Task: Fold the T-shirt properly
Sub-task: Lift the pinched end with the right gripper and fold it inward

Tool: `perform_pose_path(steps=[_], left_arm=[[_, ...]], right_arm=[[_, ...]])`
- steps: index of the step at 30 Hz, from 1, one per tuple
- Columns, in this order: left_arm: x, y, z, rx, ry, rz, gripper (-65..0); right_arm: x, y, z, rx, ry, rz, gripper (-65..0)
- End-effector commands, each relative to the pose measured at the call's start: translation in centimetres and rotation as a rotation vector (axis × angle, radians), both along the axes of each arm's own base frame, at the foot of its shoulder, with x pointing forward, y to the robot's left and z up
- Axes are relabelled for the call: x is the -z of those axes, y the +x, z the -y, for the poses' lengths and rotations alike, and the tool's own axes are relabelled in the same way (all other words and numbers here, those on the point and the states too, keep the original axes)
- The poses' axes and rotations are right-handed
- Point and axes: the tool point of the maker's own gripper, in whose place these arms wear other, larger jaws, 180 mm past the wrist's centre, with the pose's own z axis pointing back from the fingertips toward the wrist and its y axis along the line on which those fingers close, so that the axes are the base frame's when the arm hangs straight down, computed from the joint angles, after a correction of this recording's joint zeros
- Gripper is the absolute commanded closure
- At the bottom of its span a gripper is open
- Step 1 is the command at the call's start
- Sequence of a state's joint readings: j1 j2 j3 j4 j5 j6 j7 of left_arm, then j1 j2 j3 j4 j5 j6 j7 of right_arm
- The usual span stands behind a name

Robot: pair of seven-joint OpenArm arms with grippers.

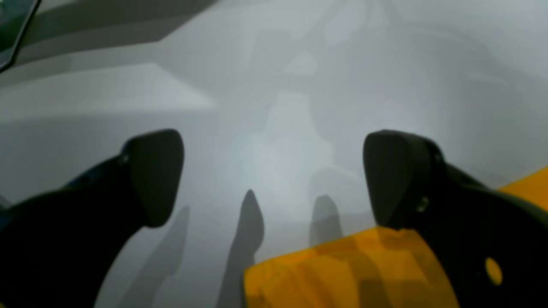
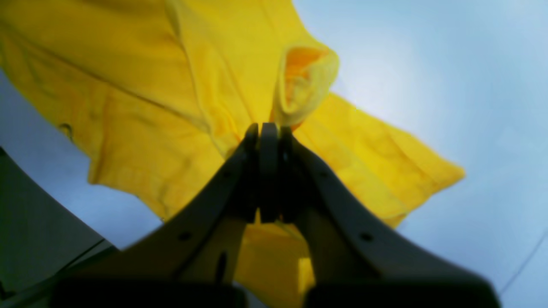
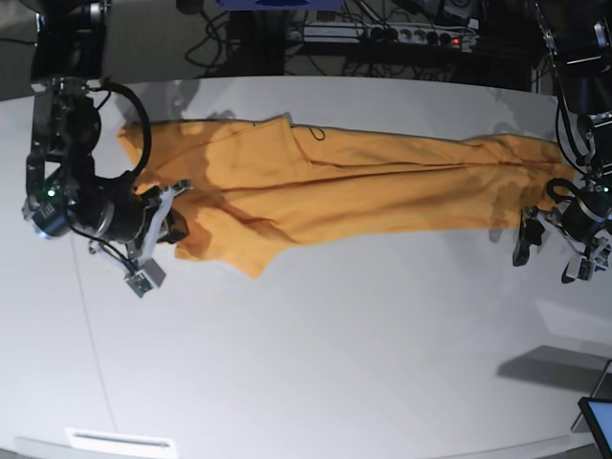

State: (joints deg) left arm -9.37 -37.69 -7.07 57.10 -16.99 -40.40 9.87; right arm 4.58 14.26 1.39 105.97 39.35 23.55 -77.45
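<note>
Base view shows the T-shirt (image 3: 363, 186) stretched long across the far half of the white table (image 3: 335, 363), running from the right arm's side at the picture's left to the left arm's side at the picture's right. The cloth is orange-yellow, with long creases along its length and a wider, rumpled part near the picture's left, where a flap hangs down toward the near edge.

The right tool (image 3: 175, 212) sits at that rumpled end, well above the table, its tip against the cloth. Its wrist view shows the two fingers (image 2: 261, 141) pressed flat together, clenched on a bunched fold of the T-shirt (image 2: 180, 85); a small rolled loop of fabric rises just past the fingertips, and the rest of the shirt spreads out to both sides beyond them.

The left tool (image 3: 550, 239) is at the other end of the shirt, just beside its edge at the picture's right. In its wrist view the two dark fingers (image 1: 158, 171) stand wide apart, released, with bare table between them. A corner of the T-shirt (image 1: 342, 273) lies below and slightly toward the finger on the picture's right, and whether that finger touches the cloth cannot be told. Shadows of the fingers fall on the table between them.

A dark screen corner (image 3: 598, 421) shows at the base view's lower right, and cables (image 3: 382, 38) run behind the table's far edge.
</note>
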Motion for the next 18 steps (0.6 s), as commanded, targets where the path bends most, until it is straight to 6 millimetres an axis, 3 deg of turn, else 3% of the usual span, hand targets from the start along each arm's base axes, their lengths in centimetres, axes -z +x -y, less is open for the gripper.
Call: perform_pose_path(steps=[1, 5, 9, 12, 18], left_arm=[[-2.6, 1.0, -1.0, -0.008, 0.011, 0.068, -65.0], [-2.3, 0.8, -1.1, -0.004, 0.032, 0.054, -65.0], [-0.2, 0.4, -0.4, 0.022, 0.097, -0.007, -65.0], [0.7, 0.3, 0.2, 0.028, 0.106, -0.023, -65.0], [-0.1, 0.9, 1.0, 0.014, 0.017, 0.027, -65.0]], right_arm=[[-1.3, 0.7, -0.1, -0.006, 0.015, 0.052, 0.0], [-0.7, -0.1, -0.1, -0.007, 0.015, 0.032, 0.0], [-2.0, -0.8, -0.7, -0.029, 0.01, 0.082, 0.0], [-1.7, -1.4, -0.7, -0.03, 0.01, 0.073, 0.0], [-0.6, -2.9, -0.8, -0.031, 0.014, 0.032, 0.0]])
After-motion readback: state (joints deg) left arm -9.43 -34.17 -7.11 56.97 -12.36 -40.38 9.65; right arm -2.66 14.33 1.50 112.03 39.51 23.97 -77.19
